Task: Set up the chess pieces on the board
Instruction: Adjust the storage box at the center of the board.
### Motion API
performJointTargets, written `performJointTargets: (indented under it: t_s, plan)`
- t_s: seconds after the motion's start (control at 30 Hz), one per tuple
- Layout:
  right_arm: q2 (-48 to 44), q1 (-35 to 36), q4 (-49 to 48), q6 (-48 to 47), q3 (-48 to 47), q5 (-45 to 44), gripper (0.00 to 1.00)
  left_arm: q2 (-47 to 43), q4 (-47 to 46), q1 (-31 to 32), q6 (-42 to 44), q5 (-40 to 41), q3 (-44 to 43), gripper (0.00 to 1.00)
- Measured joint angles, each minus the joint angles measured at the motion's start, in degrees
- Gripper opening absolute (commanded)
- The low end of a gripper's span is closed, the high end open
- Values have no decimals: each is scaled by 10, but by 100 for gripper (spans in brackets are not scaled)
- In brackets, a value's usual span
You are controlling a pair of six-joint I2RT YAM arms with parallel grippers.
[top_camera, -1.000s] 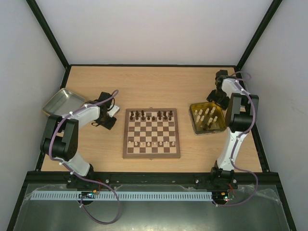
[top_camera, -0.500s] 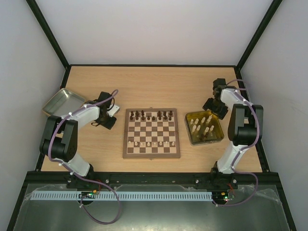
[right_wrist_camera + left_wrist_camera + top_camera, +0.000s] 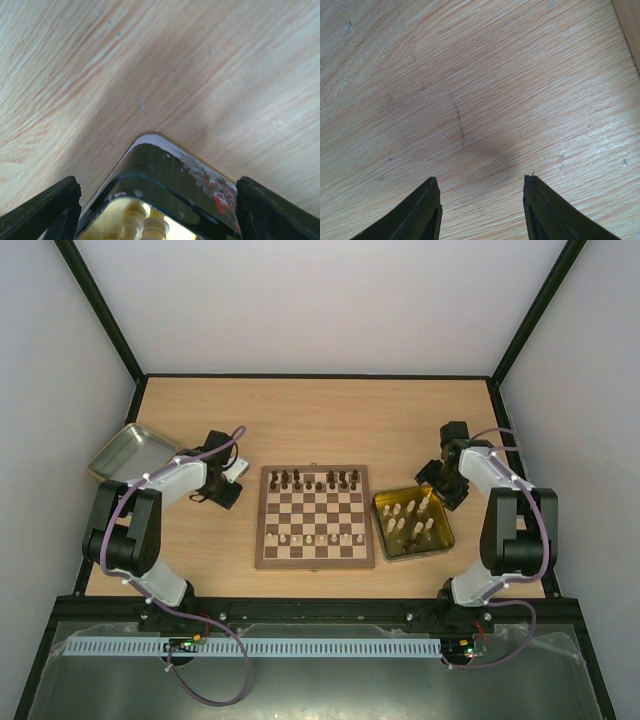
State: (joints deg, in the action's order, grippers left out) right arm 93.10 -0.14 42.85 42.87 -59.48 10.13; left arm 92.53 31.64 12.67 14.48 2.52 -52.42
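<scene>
- My right gripper (image 3: 436, 485) stands with its jaws wide apart, straddling the far corner of the yellow tray (image 3: 383, 530). The corner is lodged between them, pushed rather than clamped, as far as I can tell.
- Change noted: over the last second that tray has slid from out by my right arm to just beside the board's right edge, and my right arm has followed it in.
- The board (image 3: 315, 512) is unmoved at table centre. Dark pieces (image 3: 315, 480) nearly fill its far rows and a line of cream pieces (image 3: 318, 538) stands on the near side.
- More cream pieces (image 3: 410, 518) lie loose in the yellow tray, not yet placed.
- My left gripper (image 3: 482, 182) is unchanged: jaws half apart, nothing between them, hanging over bare table (image 3: 470, 75) left of the board.
- Judgement: the remaining cream pieces are now within short reach of their squares, so picking from the tray looks to be the next step.
</scene>
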Motion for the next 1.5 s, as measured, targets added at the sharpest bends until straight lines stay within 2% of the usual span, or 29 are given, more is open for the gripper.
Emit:
performJointTargets:
  t_s: [0.33, 0.53, 0.73, 0.83, 0.9, 0.97, 1.03, 1.2, 1.33, 1.5]
  plan:
    - [-95, -2, -10, 110, 84, 42, 82, 0, 0, 0, 0, -2, 0, 47]
    - [-111, -2, -2, 143, 84, 35, 82, 0, 0, 0, 0, -2, 0, 47]
    - [-108, 4, 47, 87, -30, -29, 81, 0, 8, 0, 0, 0, -1, 48]
    - [-119, 32, 49, 45, -59, -60, 81, 0, 22, 0, 5, 8, -9, 48]
    - [-132, 77, 60, 20, -59, -78, 81, -2, 34, 0, 7, 15, -19, 51]
    - [-149, 123, 67, -2, -48, -84, 80, -8, 50, 0, 13, 20, -33, 61]
    - [-179, 158, 82, -23, -25, -88, 79, -18, 66, 0, 20, 22, -47, 66]
    - [-249, 189, 108, -44, 25, -85, 78, -40, 93, -4, 31, 23, -69, 74]
    - [-256, 197, 123, -54, 36, -60, 73, -40, 99, -5, 31, 17, -78, 76]
    - [-273, 198, 147, -68, 31, -41, 57, -17, 87, -26, 20, 3, -98, 75]
